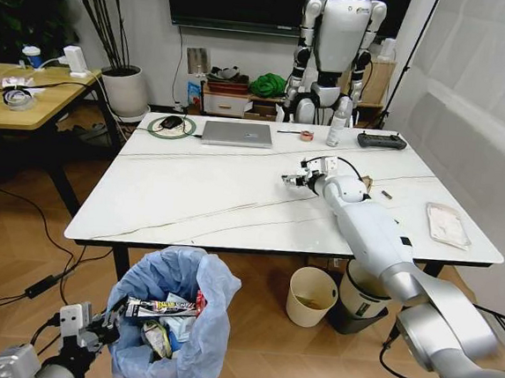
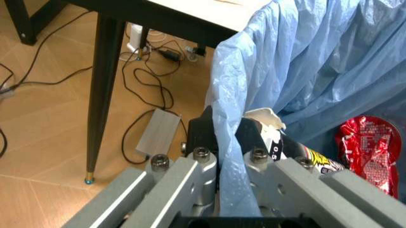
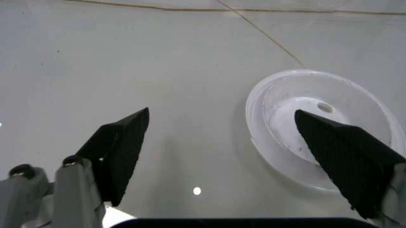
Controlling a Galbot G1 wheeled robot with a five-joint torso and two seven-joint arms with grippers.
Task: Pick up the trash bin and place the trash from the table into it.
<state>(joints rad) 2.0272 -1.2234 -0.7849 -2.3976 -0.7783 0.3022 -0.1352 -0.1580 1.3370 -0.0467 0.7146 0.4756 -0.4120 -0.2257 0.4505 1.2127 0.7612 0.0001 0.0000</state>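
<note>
The trash bin, lined with a puffy light-blue bag, hangs low in front of the table. My left gripper is shut on its rim; in the left wrist view the fingers pinch the blue bag. Inside lie a crumpled red foil packet and printed wrappers. My right gripper hovers open over the table's middle right. In the right wrist view a white lid lies flat on the marble, beside one dark finger.
A flat clear packet and small scraps lie at the table's right. A grey laptop, black controller, bottle and tape roll line the far edge. A cream bucket and dark bin stand underneath.
</note>
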